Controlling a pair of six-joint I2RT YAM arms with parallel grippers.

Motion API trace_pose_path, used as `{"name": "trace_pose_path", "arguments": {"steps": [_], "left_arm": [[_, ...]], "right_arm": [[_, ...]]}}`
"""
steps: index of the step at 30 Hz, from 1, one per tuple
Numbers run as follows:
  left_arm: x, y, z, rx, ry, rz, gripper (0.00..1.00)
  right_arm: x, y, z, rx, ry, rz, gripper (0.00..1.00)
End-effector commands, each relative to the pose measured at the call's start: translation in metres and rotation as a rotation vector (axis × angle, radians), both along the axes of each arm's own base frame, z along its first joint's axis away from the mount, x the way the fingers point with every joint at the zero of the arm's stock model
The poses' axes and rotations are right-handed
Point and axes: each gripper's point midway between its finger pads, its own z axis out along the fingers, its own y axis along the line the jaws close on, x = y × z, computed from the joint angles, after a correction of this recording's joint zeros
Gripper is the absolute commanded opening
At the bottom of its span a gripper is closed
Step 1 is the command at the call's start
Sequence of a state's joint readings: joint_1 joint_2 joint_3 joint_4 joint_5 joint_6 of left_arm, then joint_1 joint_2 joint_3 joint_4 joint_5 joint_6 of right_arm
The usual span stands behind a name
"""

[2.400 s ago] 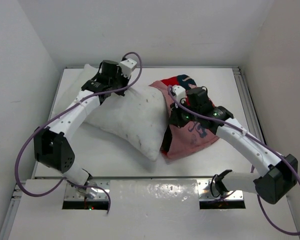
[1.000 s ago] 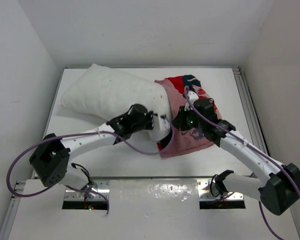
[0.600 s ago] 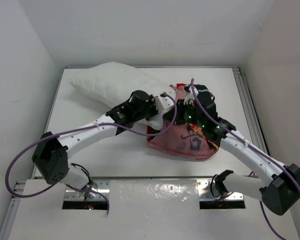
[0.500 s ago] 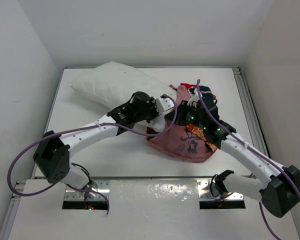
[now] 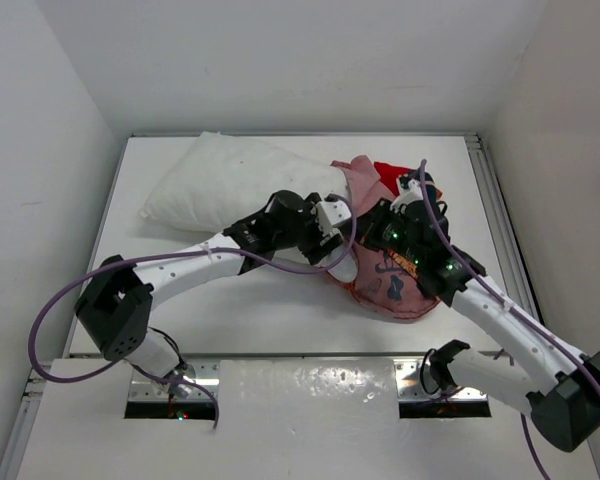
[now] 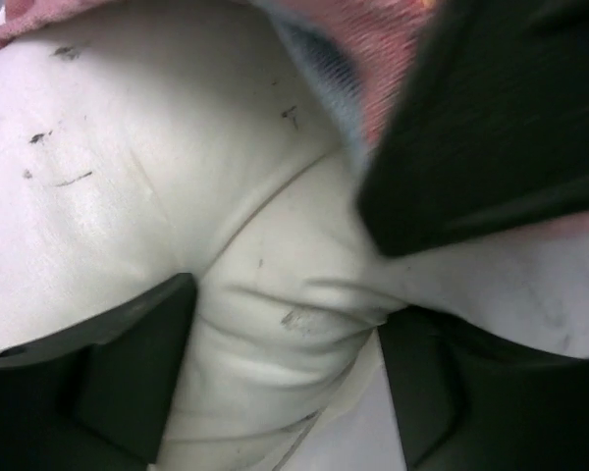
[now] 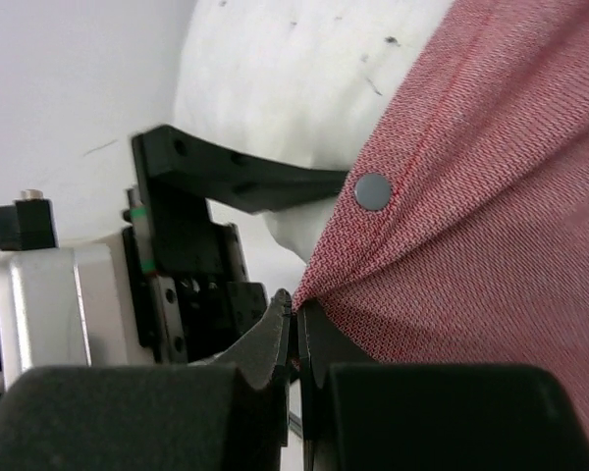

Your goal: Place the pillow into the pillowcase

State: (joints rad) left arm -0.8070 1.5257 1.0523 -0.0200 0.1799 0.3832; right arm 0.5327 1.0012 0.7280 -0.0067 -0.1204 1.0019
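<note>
Left gripper (image 6: 285, 329) has let go: a second ago it was clamped on the pillow's (image 5: 225, 180) corner, now its jaws stand apart, with a fold of white fabric lying loose between them. Over the same stretch the right arm has raised its hold on the pillowcase (image 5: 395, 285) slightly, with hardly any sideways movement.

- Right gripper (image 7: 296, 312): closed tight on the pillowcase hem, just below a grey snap (image 7: 373, 191). Cloth pulled taut, mouth held up.
- Pillow: on the bench (image 5: 230, 300), rear left. Its right end reaches the pillowcase mouth, pink lining draped over that corner. Most of the body is outside.
- Pillowcase: bunched right of centre, pink inside showing, a bit of red at the far edge.

Reading: corner seated, so the release looks deliberate, probably a regrasp further back to push more pillow in. Insertion is only begun. Risk: the freed corner may slip out of the mouth.
</note>
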Motion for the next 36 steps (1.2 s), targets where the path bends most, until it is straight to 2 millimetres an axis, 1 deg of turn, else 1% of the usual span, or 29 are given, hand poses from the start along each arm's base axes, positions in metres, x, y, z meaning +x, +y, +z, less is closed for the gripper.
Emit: {"name": "trace_pose_path", "arguments": {"steps": [1,2,3,4,5,7,8,9,10,11,12,13,14,15,16,17,18,19,20,21,22,23,25,27,28,29,31,34,36], "left_arm": [[-0.008,-0.016,0.014,-0.063,0.014,-0.059,0.75],[-0.007,-0.013,0.023,-0.035,-0.014,-0.083,0.81],[-0.007,-0.01,0.028,-0.019,-0.034,-0.111,0.93],[-0.013,-0.005,0.023,0.026,-0.026,-0.143,0.95],[-0.015,-0.002,0.031,0.064,-0.101,-0.205,1.0],[-0.027,0.001,0.028,0.102,-0.145,-0.309,1.0],[-0.03,0.003,0.02,0.145,-0.204,-0.379,1.0],[-0.038,-0.001,0.015,0.149,-0.23,-0.445,1.0],[-0.034,-0.009,0.018,0.132,-0.3,-0.469,1.0],[-0.03,-0.018,0.006,0.125,-0.354,-0.479,1.0],[-0.032,-0.017,0.001,0.135,-0.346,-0.479,1.0],[-0.024,-0.027,-0.008,0.133,-0.366,-0.478,1.0],[-0.023,-0.031,-0.016,0.155,-0.371,-0.491,1.0],[-0.018,-0.034,-0.02,0.173,-0.375,-0.487,1.0],[-0.015,-0.034,-0.039,0.205,-0.352,-0.492,1.0],[-0.012,-0.033,-0.046,0.224,-0.36,-0.497,1.0],[-0.008,-0.03,-0.054,0.246,-0.357,-0.488,1.0],[-0.007,-0.029,-0.066,0.271,-0.349,-0.497,0.98],[-0.004,-0.027,-0.071,0.282,-0.339,-0.491,0.87],[0.002,-0.027,-0.071,0.279,-0.338,-0.461,0.77],[0.008,-0.029,-0.072,0.258,-0.296,-0.403,0.65],[0.013,-0.029,-0.069,0.251,-0.285,-0.369,0.32],[0.024,-0.03,-0.062,0.224,-0.244,-0.289,0.01],[0.038,-0.024,-0.053,0.211,-0.246,-0.199,0.0],[0.039,-0.023,-0.052,0.196,-0.229,-0.17,0.0],[0.044,-0.019,-0.049,0.191,-0.228,-0.136,0.0],[0.046,-0.019,-0.047,0.177,-0.213,-0.105,0.0],[0.048,-0.023,-0.045,0.164,-0.216,-0.104,0.0],[0.048,-0.027,-0.043,0.153,-0.218,-0.106,0.0]], "right_arm": [[-0.005,-0.01,0.032,0.007,-0.067,-0.043,0.0],[-0.005,-0.016,0.026,-0.023,-0.056,-0.061,0.0],[-0.008,-0.024,0.016,-0.068,-0.03,-0.069,0.0],[-0.007,-0.032,0.014,-0.104,-0.043,-0.082,0.0],[-0.007,-0.038,0.013,-0.12,-0.044,-0.091,0.0],[-0.004,-0.052,0.005,-0.193,-0.03,-0.098,0.0],[-0.003,-0.053,0.01,-0.207,-0.038,-0.082,0.12],[-0.003,-0.057,0.004,-0.245,-0.022,-0.063,0.34],[0.002,-0.063,-0.006,-0.307,-0.008,-0.042,0.64],[0.0,-0.073,-0.009,-0.368,0.021,-0.022,0.91],[-0.003,-0.075,-0.014,-0.389,0.066,-0.019,0.97],[-0.001,-0.089,-0.014,-0.431,0.088,-0.043,0.99],[-0.005,-0.097,-0.021,-0.454,0.124,-0.054,0.99],[-0.014,-0.105,-0.029,-0.473,0.156,-0.054,0.99],[-0.023,-0.113,-0.047,-0.479,0.197,-0.067,0.99],[-0.032,-0.117,-0.047,-0.463,0.182,-0.073,0.99],[-0.038,-0.116,-0.051,-0.435,0.182,-0.064,0.88],[-0.047,-0.118,-0.068,-0.406,0.232,-0.074,0.73],[-0.054,-0.115,-0.069,-0.371,0.229,-0.07,0.51],[-0.057,-0.107,-0.07,-0.31,0.238,-0.049,0.11],[-0.064,-0.104,-0.086,-0.286,0.276,-0.034,0.07],[-0.068,-0.101,-0.093,-0.269,0.292,-0.027,0.07],[-0.07,-0.101,-0.108,-0.239,0.316,-0.05,0.2],[-0.064,-0.101,-0.11,-0.206,0.299,-0.077,0.31],[-0.064,-0.101,-0.121,-0.199,0.311,-0.083,0.51],[-0.053,-0.098,-0.117,-0.173,0.254,-0.089,0.56],[-0.049,-0.091,-0.131,-0.131,0.252,-0.064,0.71],[-0.029,-0.081,-0.128,-0.103,0.21,-0.033,0.72],[-0.023,-0.083,-0.139,-0.146,0.244,-0.035,0.71]]}}
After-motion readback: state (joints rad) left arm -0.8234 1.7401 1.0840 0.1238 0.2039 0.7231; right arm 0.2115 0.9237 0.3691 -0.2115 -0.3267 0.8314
